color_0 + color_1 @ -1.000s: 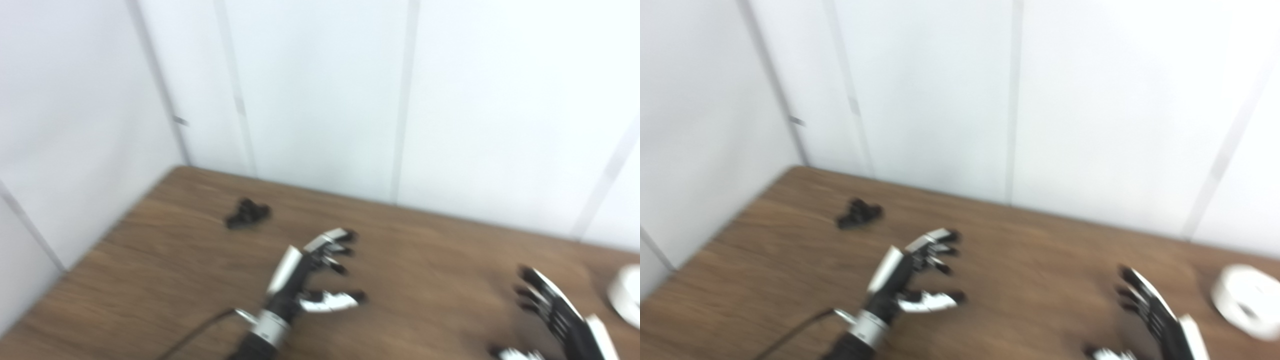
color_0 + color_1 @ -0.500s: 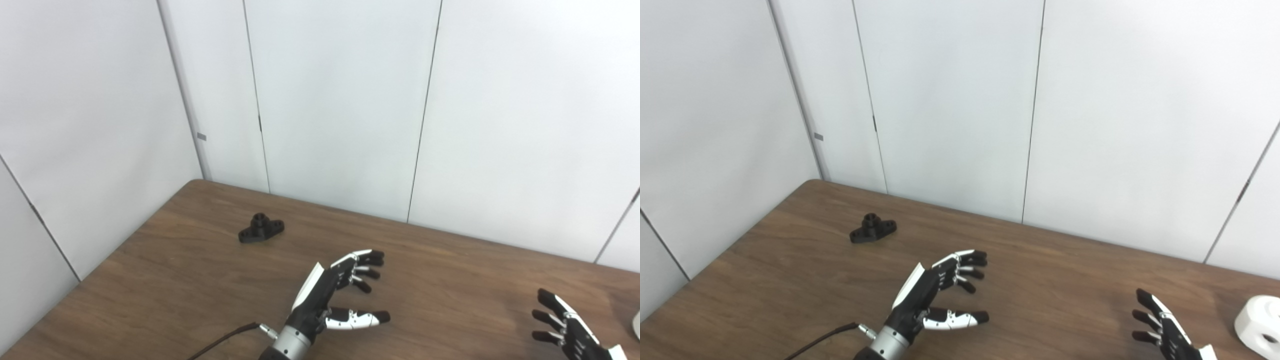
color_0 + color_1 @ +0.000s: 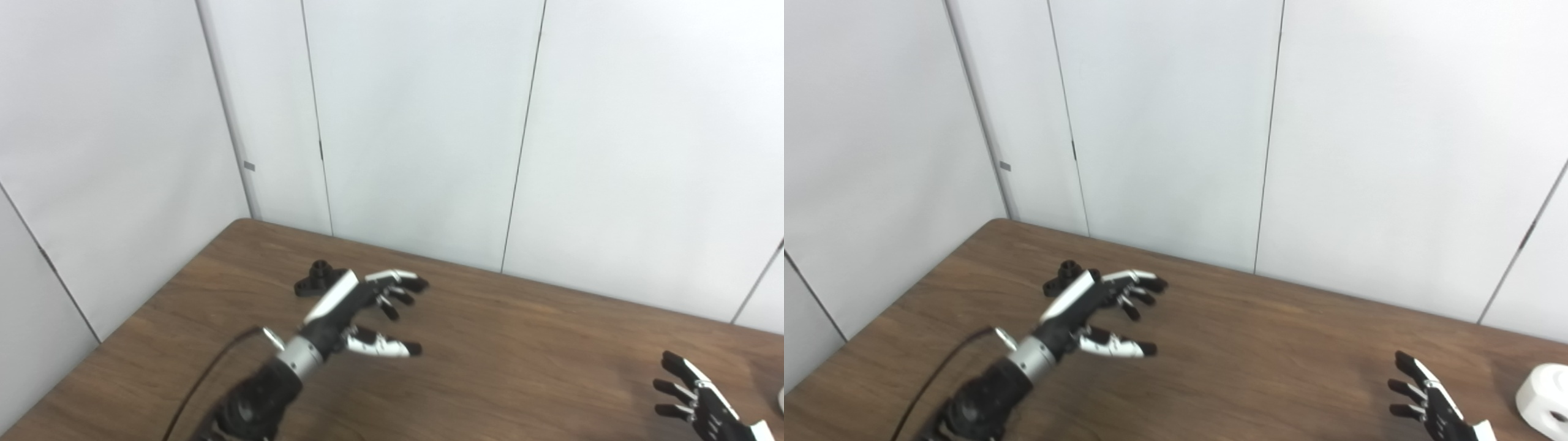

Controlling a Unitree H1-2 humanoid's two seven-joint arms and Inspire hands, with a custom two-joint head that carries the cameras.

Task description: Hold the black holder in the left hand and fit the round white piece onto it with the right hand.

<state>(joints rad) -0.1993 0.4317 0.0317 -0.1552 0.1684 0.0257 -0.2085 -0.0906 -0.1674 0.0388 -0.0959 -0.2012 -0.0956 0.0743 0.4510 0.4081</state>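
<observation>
Open left hand [image 3: 1090, 309] beside lugged black holder [image 3: 1062, 283]; wood-grain table [image 3: 1262, 343].

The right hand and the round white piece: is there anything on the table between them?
Nothing. In the right eye view only bare brown table separates the open right hand from the round white piece near the right edge.
</observation>
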